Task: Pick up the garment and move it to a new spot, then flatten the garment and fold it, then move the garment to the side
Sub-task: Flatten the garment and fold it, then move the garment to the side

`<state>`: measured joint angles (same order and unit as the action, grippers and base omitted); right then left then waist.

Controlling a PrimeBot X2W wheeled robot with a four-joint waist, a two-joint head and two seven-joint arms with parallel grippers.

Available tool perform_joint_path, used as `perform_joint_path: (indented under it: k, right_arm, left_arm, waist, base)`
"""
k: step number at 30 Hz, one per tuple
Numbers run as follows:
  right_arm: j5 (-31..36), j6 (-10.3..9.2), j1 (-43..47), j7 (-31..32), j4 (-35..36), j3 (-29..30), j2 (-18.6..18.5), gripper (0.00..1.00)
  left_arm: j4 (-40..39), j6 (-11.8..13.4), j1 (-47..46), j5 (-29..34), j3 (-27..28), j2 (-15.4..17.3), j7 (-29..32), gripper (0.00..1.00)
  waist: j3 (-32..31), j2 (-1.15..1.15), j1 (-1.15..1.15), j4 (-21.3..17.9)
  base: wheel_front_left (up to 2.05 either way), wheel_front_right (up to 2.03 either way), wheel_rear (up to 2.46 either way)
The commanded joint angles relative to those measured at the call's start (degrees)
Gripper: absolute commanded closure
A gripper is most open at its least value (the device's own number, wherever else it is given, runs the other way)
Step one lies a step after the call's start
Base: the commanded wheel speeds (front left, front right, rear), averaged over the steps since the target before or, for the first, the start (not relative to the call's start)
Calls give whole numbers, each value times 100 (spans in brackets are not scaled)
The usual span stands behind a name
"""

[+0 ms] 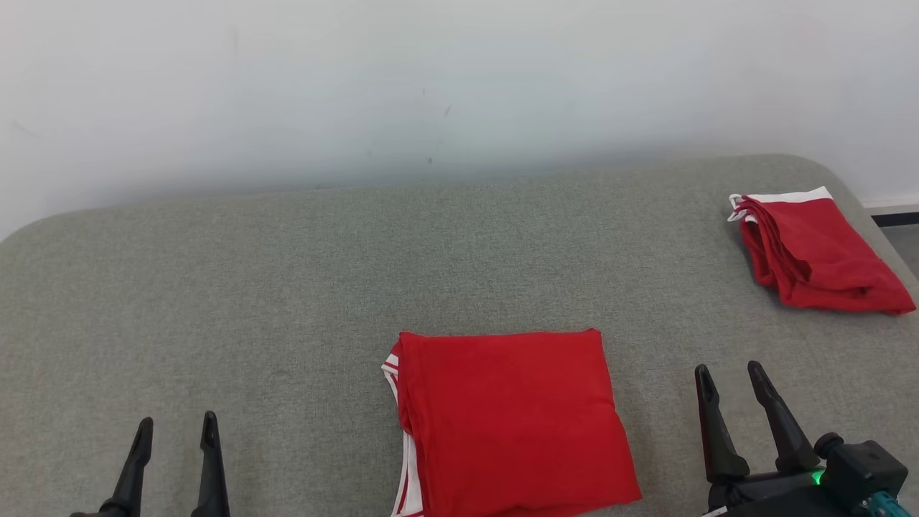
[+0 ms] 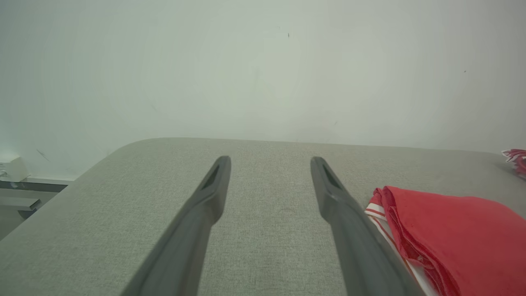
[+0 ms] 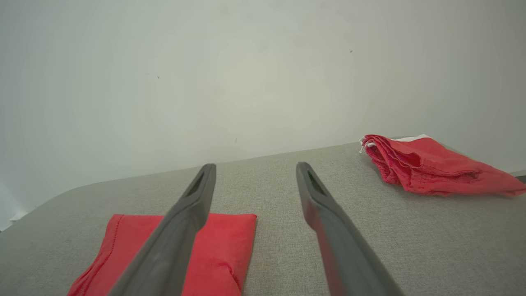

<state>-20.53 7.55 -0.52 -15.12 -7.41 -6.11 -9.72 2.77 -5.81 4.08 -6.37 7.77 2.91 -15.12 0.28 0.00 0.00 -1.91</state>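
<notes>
So the red garment (image 1: 510, 420) is folded into a neat square, lying flat on the grey cushion (image 1: 287, 287) near the front edge, roughly centre and a bit toward the right. Its near edge is cut off by the bottom of the head view, so I can't see how the fold ends there. A strip of white trim with red stripes peeks out along its left side. The left gripper (image 1: 178, 422) sits at the lower left, well apart from the cloth, fingers spread with nothing between them, and its body is cropped off the frame. The right gripper (image 1: 729, 370) is just beside the garment's right edge, fingers apart too and not touching it, with a small green light (image 1: 817, 476) glowing on its base. In the right wrist view one finger blocks the middle of the garment, and in the left wrist view the cloth runs off the right side. A second red garment (image 1: 815, 251) with a white band lies in a looser, more rumpled fold at the far right of the cushion, close to the edge. Behind it all is a plain pale wall (image 1: 431, 86). There's a small pale box-like thing (image 2: 12, 168) at the left edge of the left wrist view — can't make out what it is.
</notes>
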Motion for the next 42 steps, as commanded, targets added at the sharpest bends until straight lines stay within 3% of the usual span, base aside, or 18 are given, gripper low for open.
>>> perform_joint_path:
  k: [1, 31, 42]
  right_arm:
    - [74, -15, 79, 1, 37, 9, 27, 0]
    - [384, -15, 85, 28, -253, -187, 96, 0]
    - [458, -15, -708, 455, -528, -297, -5, 0]
  left_arm:
    - [-24, -1, 113, 56, -6, -1, 1, 0]
    - [-94, -26, 189, 103, -91, 28, 1, 0]
    - [-125, -28, -27, 100, -116, 36, 1, 0]
  waist:
    - [-3, 0, 0, 5]
    - [-1, 0, 0, 135]
    - [237, 0, 0, 247]
  base:
    - [0, 0, 0]
    - [0, 0, 0]
    - [0, 0, 0]
